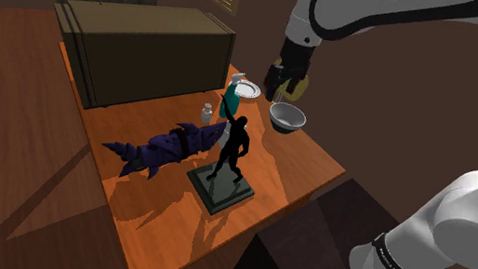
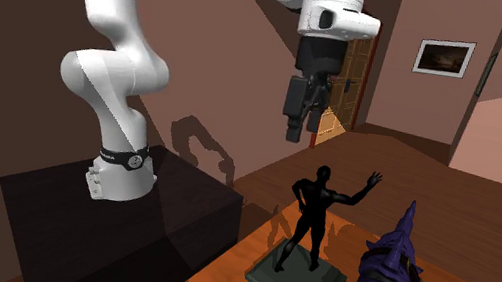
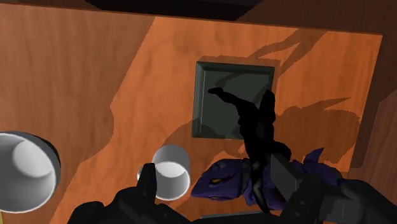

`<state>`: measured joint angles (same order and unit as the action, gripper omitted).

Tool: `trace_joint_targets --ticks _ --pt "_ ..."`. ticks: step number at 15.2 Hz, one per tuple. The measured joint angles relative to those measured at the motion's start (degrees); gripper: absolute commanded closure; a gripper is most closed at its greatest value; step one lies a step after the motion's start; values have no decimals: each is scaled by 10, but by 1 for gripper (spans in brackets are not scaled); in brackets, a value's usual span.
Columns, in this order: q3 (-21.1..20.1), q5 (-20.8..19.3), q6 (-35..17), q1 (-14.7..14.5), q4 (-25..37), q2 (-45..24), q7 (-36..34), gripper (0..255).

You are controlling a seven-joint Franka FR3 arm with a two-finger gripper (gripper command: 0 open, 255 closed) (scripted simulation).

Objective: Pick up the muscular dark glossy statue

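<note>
The dark glossy statue [image 1: 233,149] is a muscular figure with one arm raised, standing on a dark square base [image 1: 220,190] on the wooden table. In the second exterior view the statue [image 2: 314,220] stands well below my gripper [image 2: 298,130], which hangs high in the air. In the shoulder view the gripper [image 1: 280,89] hovers up and to the right of the figure. Looking down through the wrist view, the statue [image 3: 261,137] and its base [image 3: 232,98] lie far beneath the gripper [image 3: 216,184]. The fingers stand apart and hold nothing.
A purple shark figure [image 1: 165,146] lies beside the statue. A grey bowl [image 1: 287,117], a white dish [image 1: 246,89] and a small white jar [image 1: 207,112] stand behind it. A big brown box [image 1: 144,52] fills the table's back. The dark stand [image 2: 117,217] borders the table.
</note>
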<state>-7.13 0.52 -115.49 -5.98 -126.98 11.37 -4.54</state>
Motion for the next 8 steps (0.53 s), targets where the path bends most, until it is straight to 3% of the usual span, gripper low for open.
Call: trace_joint_targets --ticks 8 --pt "-26 -6 -57 -21 99 -167 -51 0"
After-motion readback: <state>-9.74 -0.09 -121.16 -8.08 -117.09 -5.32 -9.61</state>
